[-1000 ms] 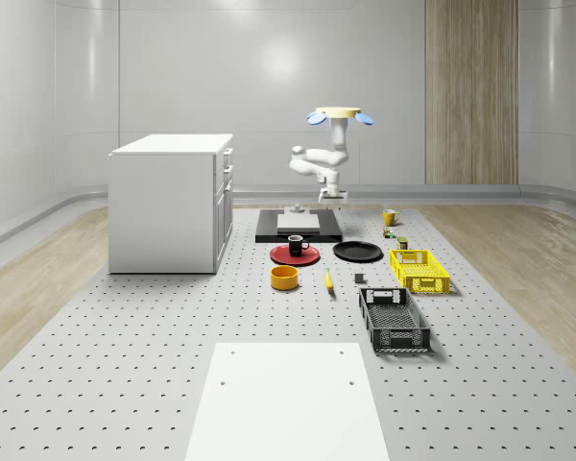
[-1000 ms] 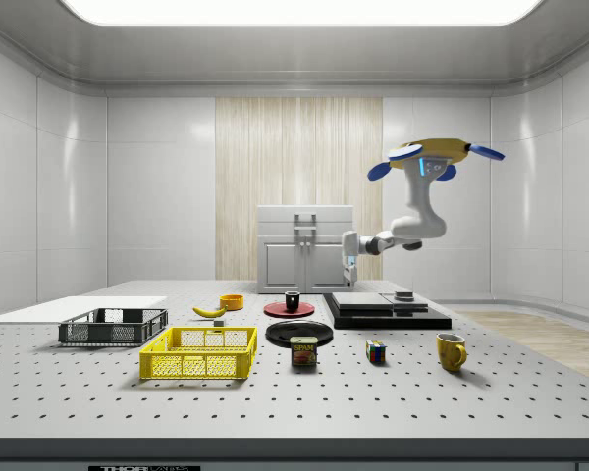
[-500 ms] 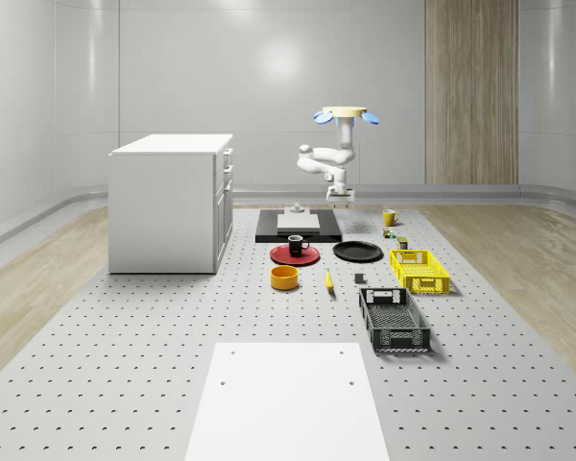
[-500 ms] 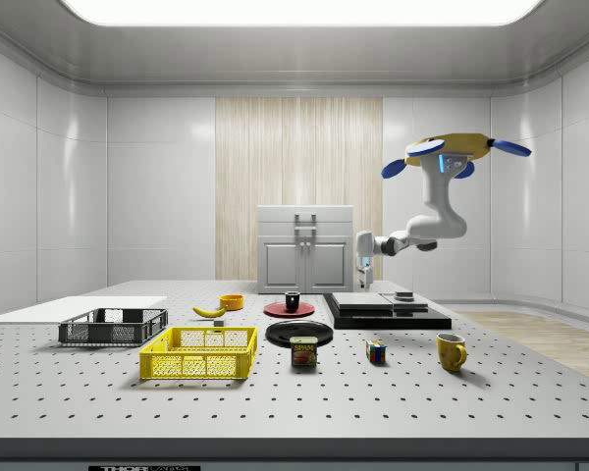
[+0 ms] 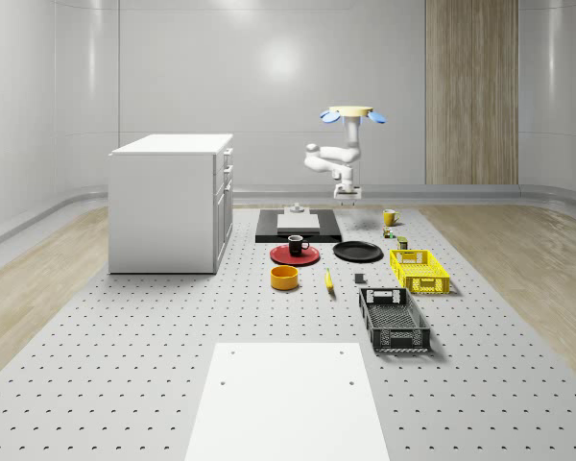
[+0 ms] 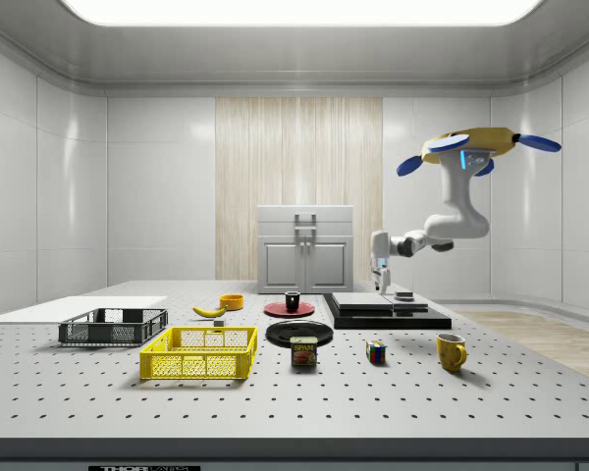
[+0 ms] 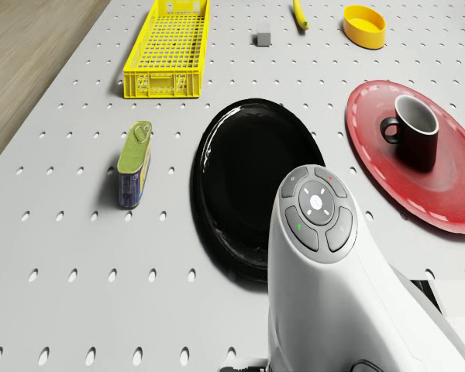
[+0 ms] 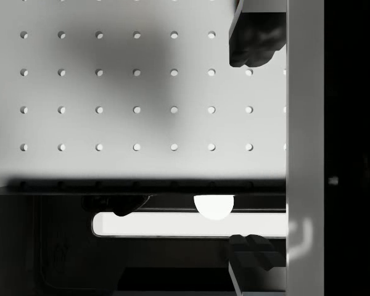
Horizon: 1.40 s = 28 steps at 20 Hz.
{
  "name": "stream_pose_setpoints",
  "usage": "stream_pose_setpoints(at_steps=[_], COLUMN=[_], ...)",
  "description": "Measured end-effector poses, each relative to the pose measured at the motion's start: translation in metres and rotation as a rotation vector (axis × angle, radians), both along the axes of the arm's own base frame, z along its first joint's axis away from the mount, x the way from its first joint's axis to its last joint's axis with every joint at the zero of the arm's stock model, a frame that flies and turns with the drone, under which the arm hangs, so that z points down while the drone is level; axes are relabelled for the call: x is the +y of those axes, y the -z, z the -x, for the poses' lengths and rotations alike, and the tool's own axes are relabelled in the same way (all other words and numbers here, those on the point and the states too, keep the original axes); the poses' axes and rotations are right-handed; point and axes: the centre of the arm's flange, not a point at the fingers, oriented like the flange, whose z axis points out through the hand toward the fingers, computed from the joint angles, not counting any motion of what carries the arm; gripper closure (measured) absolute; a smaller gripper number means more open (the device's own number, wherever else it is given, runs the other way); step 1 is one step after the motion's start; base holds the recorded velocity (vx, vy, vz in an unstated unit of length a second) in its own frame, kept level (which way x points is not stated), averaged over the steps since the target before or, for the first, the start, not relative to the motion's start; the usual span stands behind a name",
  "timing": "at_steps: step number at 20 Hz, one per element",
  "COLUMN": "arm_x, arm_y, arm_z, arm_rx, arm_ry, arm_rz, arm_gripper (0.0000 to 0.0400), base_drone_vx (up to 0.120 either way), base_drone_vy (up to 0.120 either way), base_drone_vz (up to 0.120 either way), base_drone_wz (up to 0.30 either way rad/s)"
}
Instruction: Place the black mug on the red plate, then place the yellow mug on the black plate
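From the whole-scene view I see my drone (image 5: 350, 112) hovering past the flat dark platform (image 5: 299, 228), its gripper (image 5: 346, 195) hanging empty between that and the glossy yellow mug (image 5: 390, 217) on the perforated table (image 5: 125, 336). Through the drone view the black mug (image 7: 415, 130) stands upright on the round red plate (image 7: 449, 194), with the shiny black plate (image 7: 240, 178) bare just beside it. At the wrist, both rubbery fingertips (image 8: 253, 40) sit well apart, jaws open over the table's holes.

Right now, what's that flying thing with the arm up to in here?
It is a drone carrying an arm, tidying mugs onto plates. The black mug already sits on the red plate. The drone hovers above the table's far end, its open, empty hand hanging over the dark platform's edge. The yellow mug stands untouched on the table, and the black plate is bare.
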Motion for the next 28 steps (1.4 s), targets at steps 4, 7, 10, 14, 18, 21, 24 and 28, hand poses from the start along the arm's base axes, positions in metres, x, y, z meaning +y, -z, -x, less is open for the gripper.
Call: stream_pose_setpoints(at_steps=[4, 7, 10, 14, 18, 21, 24, 28], arm_x=[0.0, 0.0, 0.0, 0.0, 0.0, 0.0, 0.0, 0.0], arm_y=[0.0, 0.0, 0.0, 0.0, 0.0, 0.0, 0.0, 0.0], arm_z=[0.0, 0.0, 0.0, 0.0, 0.0, 0.0, 0.0, 0.0], arm_rx=[0.0, 0.0, 0.0, 0.0, 0.0, 0.0, 0.0, 0.0], arm_ry=[0.0, 0.0, 0.0, 0.0, 0.0, 0.0, 0.0, 0.0], arm_rz=[0.0, 0.0, 0.0, 0.0, 0.0, 0.0, 0.0, 0.0], arm_gripper=[0.0, 0.0, 0.0, 0.0, 0.0, 0.0, 0.0, 0.0], base_drone_vx=[-0.12, -0.12, -0.12, -0.12, -0.12, -0.12, -0.08, 0.0], base_drone_vy=[0.12, 0.12, 0.12, 0.12, 0.12, 0.12, 0.12, 0.12], base_drone_vz=[0.0, 0.0, 0.0, 0.0, 0.0, 0.0, 0.0, 0.0], base_drone_wz=[0.0, 0.0, 0.0, 0.0, 0.0, 0.0, 0.0, 0.0])
